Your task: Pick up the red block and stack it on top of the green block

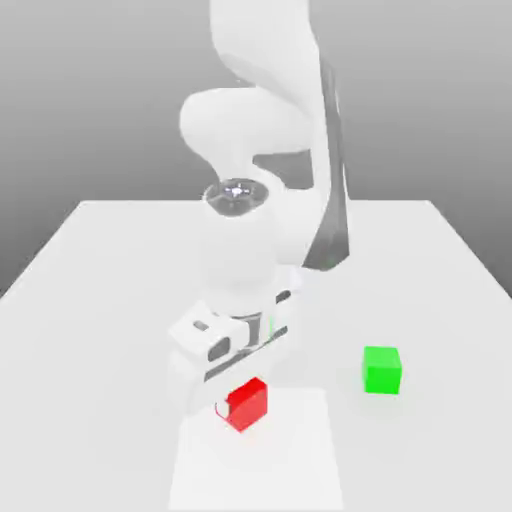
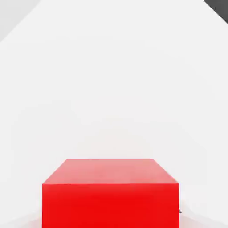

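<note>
Red is the colour that draws the eye: the red block [image 1: 247, 404] sits on the white table [image 1: 420, 280] toward the near edge, a little to the exterior view's left of centre, directly beneath the white arm [image 1: 262, 150]. The arm bends forward and down over it, so that the wrist and the hand hang low over the table. The gripper [image 1: 228, 405] is down at the block, its fingers apart at the block's sides; a white fingertip [image 1: 222, 408] shows beside the block's face on the exterior view's left, while the other finger is hidden behind the block and the hand. The block appears to rest on the table, or very close to it, its top face and its near faces showing below the hand. In the hand view the red block [image 2: 110, 193] lies right under the camera, seen from above and a little from the side, with its top face and one side face plainly lit, and pale table [image 2: 111, 80] stretches away beyond it. The green block [image 1: 382, 369] stands on the table to the exterior view's right of the red one, well apart from it and slightly farther back, and nothing touches it.
</note>
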`<move>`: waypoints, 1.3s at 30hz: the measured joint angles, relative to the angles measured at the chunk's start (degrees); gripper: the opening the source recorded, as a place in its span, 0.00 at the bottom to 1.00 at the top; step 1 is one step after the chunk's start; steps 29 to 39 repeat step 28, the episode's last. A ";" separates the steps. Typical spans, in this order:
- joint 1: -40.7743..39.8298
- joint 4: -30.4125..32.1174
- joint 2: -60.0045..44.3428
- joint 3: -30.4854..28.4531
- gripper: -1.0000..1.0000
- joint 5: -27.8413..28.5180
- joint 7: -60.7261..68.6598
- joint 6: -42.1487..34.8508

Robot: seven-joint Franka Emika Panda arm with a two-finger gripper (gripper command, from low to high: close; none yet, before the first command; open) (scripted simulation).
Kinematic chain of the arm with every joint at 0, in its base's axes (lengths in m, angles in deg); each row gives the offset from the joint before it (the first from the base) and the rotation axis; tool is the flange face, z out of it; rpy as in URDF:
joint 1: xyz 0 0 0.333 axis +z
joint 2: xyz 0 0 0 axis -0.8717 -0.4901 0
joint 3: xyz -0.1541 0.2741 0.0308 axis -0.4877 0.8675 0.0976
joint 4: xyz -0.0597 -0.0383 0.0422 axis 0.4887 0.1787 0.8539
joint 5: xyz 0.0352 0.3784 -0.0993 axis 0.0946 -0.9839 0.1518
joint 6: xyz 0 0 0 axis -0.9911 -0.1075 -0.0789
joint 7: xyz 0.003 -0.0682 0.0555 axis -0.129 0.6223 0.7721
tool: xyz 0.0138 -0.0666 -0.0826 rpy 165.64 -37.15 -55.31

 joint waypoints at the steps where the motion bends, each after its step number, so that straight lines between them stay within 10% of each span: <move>1: 0.22 0.17 1.17 -0.50 0.00 1.14 -0.81 -0.96; 17: 19.24 6.90 18.39 8.97 0.00 5.20 16.60 -12.24; 24: 24.84 7.00 7.70 12.07 0.00 4.84 22.73 -1.14; 25: 24.78 6.98 6.26 12.02 1.00 5.29 22.43 0.27; 39: 24.64 6.98 6.26 12.02 1.00 5.29 22.43 0.27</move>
